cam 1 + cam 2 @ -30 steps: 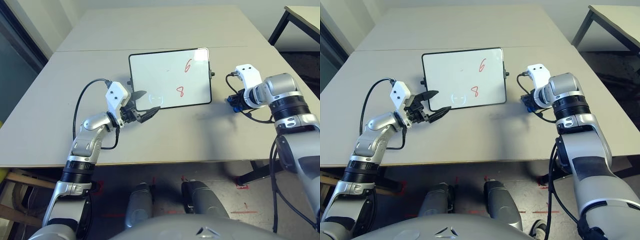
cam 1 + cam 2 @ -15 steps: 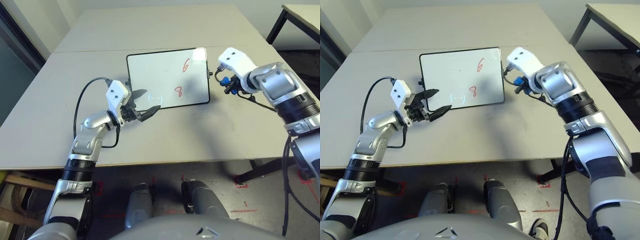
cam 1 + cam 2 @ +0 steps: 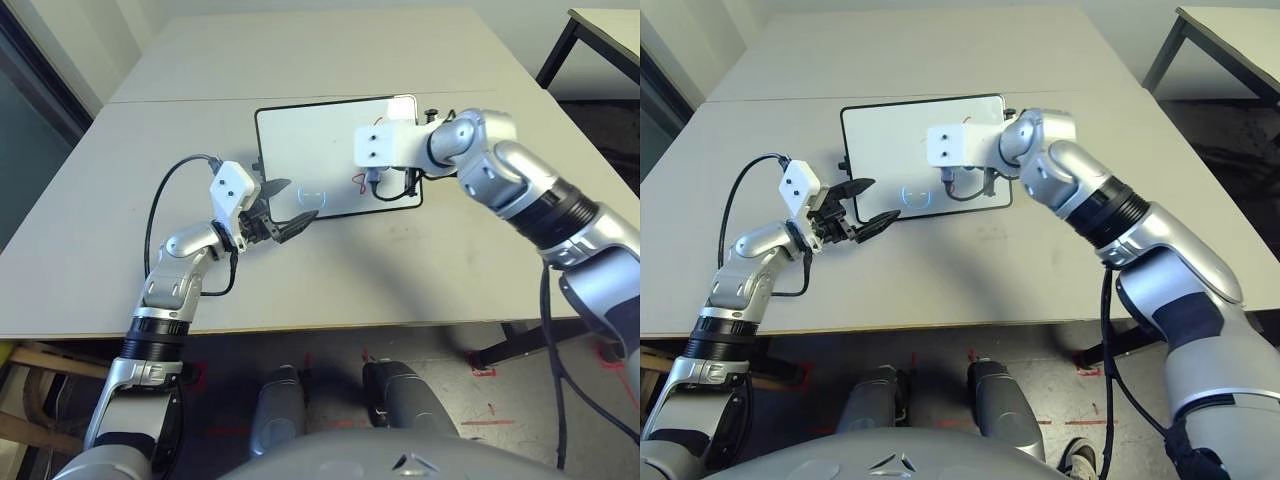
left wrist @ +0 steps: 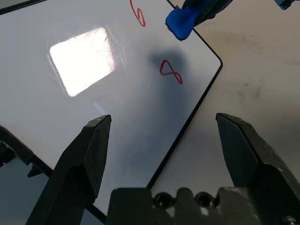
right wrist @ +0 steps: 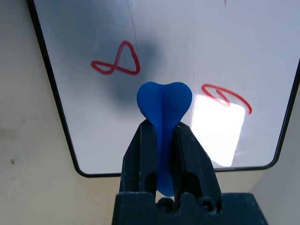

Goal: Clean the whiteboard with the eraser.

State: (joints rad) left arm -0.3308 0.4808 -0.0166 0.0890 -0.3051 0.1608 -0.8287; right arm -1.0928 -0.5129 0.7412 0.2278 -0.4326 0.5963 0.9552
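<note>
Right gripper (image 5: 161,129) was clamped on blue eraser (image 5: 164,101), above the whiteboard (image 5: 84,136) (red 8 and 6 unwiped). Left gripper (image 4: 164,117) hung apart, fingers spread, at the board's near-left corner.

a pale table (image 3: 330,280) — the whiteboard (image 3: 310,160) lies flat on it, black-framed, with red digits.

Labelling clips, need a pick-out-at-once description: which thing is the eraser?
On the big table lies a white, black-framed whiteboard with red digits. Over its right part hovers the robot's right gripper, and clamped between its two black fingers is the eraser: a small, bone-shaped block with a notched end. It is bright blue, unlike the black fingers and the red digits around it.
</note>
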